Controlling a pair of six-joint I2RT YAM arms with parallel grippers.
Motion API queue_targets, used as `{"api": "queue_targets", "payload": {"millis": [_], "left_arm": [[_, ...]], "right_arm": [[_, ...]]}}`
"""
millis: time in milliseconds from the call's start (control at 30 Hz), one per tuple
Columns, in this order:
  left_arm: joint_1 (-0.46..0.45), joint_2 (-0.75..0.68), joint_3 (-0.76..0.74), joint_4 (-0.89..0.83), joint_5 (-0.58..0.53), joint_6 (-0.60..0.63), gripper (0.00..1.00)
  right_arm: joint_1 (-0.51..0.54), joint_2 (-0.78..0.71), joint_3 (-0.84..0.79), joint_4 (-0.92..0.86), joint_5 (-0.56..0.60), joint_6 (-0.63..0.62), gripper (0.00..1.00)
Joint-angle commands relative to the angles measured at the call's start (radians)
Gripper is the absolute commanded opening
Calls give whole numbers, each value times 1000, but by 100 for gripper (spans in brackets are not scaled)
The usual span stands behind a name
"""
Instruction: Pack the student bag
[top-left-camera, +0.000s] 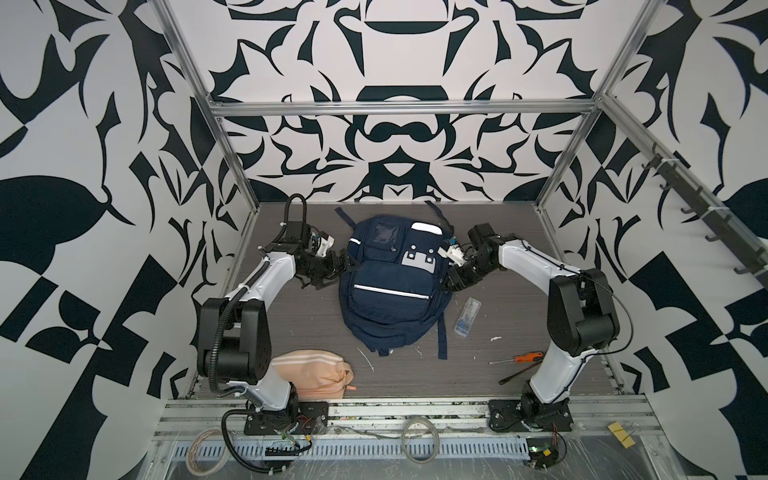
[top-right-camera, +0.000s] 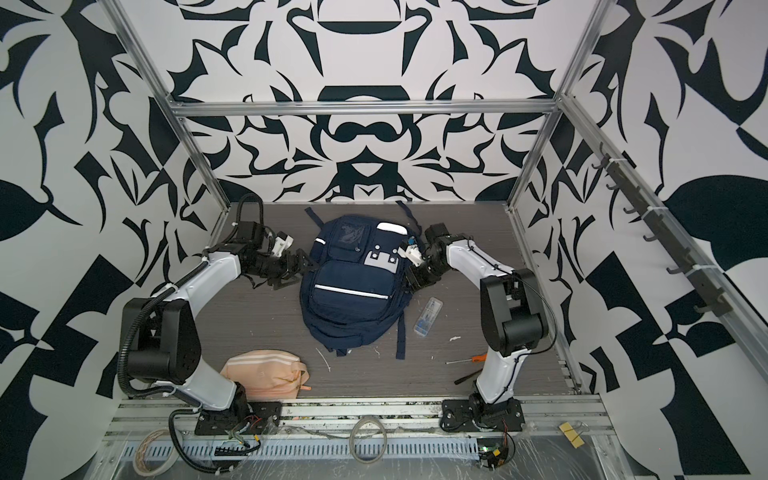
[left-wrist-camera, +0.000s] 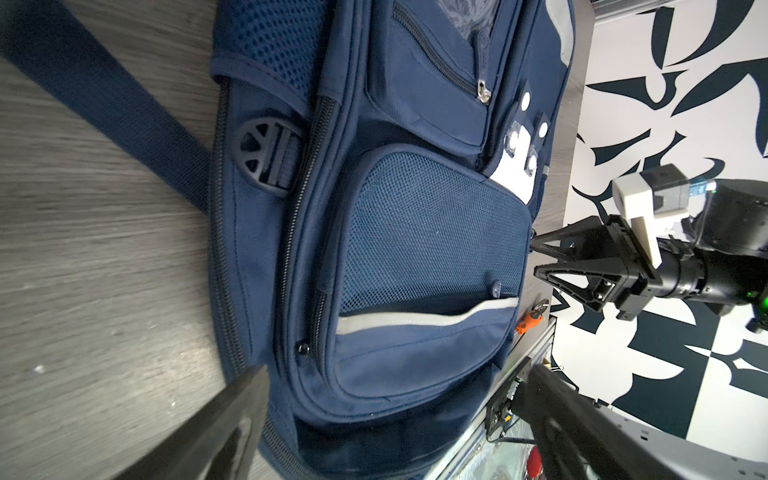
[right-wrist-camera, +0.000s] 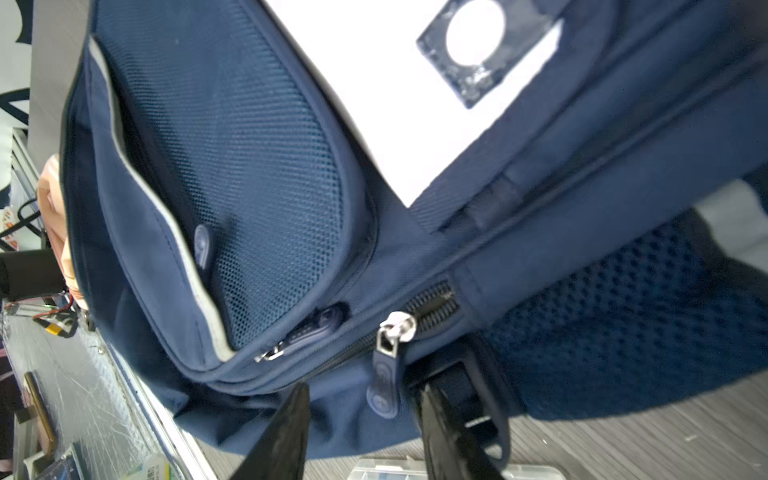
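The tabletop (top-left-camera: 291, 324) is grey with wood lines and small white scraps on it. Around it are walls (top-left-camera: 83, 166) with big black and white shapes, and a silver metal frame (top-left-camera: 399, 108) runs along the corners.

The bag (top-left-camera: 386, 291) lies flat in the middle of the tabletop, front side up, nearer the back edge. Both top views show its top end at the back and its straps spread out on the tabletop. A pink pouch (top-left-camera: 311, 370) sits in the front left corner. A clear box (top-left-camera: 467, 315) lies just beside the bag on its right. A screwdriver (top-left-camera: 523, 357) with an orange handle lies near the front right corner.

The left gripper (top-left-camera: 332, 272) is at the left side of the bag. Its fingers (left-wrist-camera: 232, 419) are spread wide apart and hold nothing. One tip is very close to the edge of the bag, but I cannot tell if it touches.

The right gripper (right-wrist-camera: 363, 390) is at the right side of the bag, low by the tabletop. Its fingers (right-wrist-camera: 291, 428) are partly apart. A blue zip pull (right-wrist-camera: 384, 382) hangs in the gap between them. A little space shows on each side of the pull, so the fingers do not pinch it.
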Motion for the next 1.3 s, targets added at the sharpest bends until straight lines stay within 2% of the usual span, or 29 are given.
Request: {"api": "queue_targets", "payload": {"millis": [0,233,400,533,933,1033,1167,1267], "left_arm": [[2,-15,27,-34,18,22,99],[5,-11,42,-37,17,21,100],[6,-6,45,-39,17,17,99],[7,-2,45,-43,12,17,99],[27,-4,53,-71,6,33,99],[33,-17,39,-74,1,34,100],[53,-64,-26,-63,18,-5,99],[57,-108,-101,-64,32,-15,100]], "right_arm": [[-1,4,40,4,-4,21,46],[-2,47,36,-4,1,-6,46],[-1,61,28,-17,57,-52,40],[-1,65,27,-22,84,-69,32],[44,83,-1,45,167,-78,33],[68,86,-7,48,209,-88,24],[91,80,-1,40,258,-95,3],[107,66,5,39,293,-105,0]]}}
